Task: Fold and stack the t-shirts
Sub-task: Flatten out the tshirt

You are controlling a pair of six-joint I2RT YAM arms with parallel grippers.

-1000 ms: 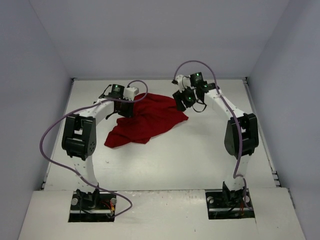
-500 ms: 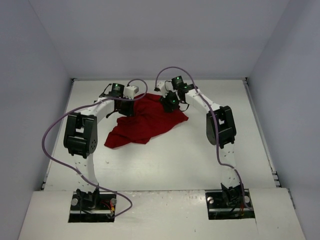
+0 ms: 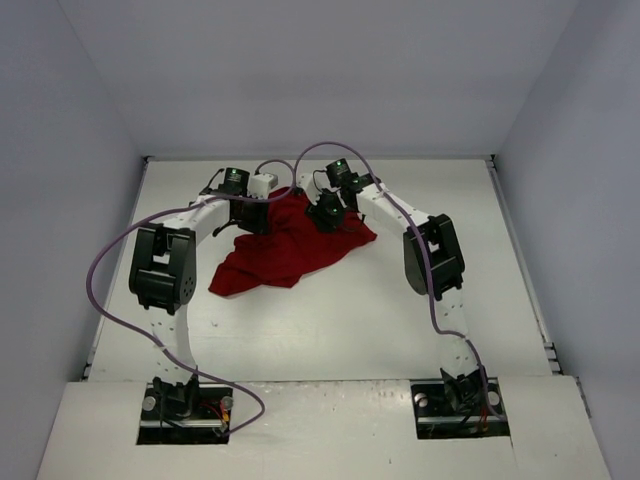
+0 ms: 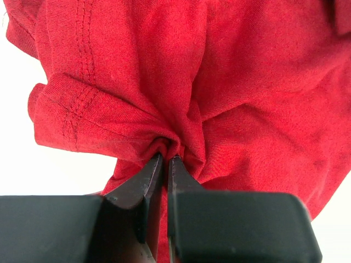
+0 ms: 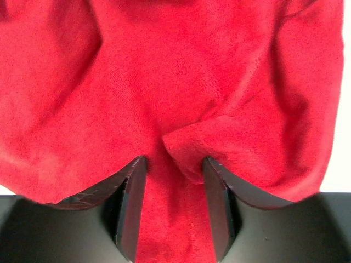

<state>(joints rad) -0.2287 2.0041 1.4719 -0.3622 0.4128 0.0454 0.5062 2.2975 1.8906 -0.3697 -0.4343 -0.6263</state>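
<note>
The dark red t-shirt (image 3: pixel 290 245) lies crumpled on the white table at the back centre. My left gripper (image 3: pixel 250 218) sits at the shirt's back left edge and is shut on a bunched fold of its cloth (image 4: pixel 167 145), close to a stitched hem (image 4: pixel 77 104). My right gripper (image 3: pixel 325 212) is open over the shirt's back right part. In the right wrist view its fingers (image 5: pixel 131 192) straddle a raised fold of red cloth (image 5: pixel 189 148), jaws apart and pressed into the shirt.
White table (image 3: pixel 350 310) with grey walls on three sides. Purple cables loop from both arms, one (image 3: pixel 100 270) on the left. The arm bases stand at the near edge.
My right gripper has moved left from beside the shirt's right edge to over the shirt's back part. The left gripper has stayed in place, holding the cloth.
</note>
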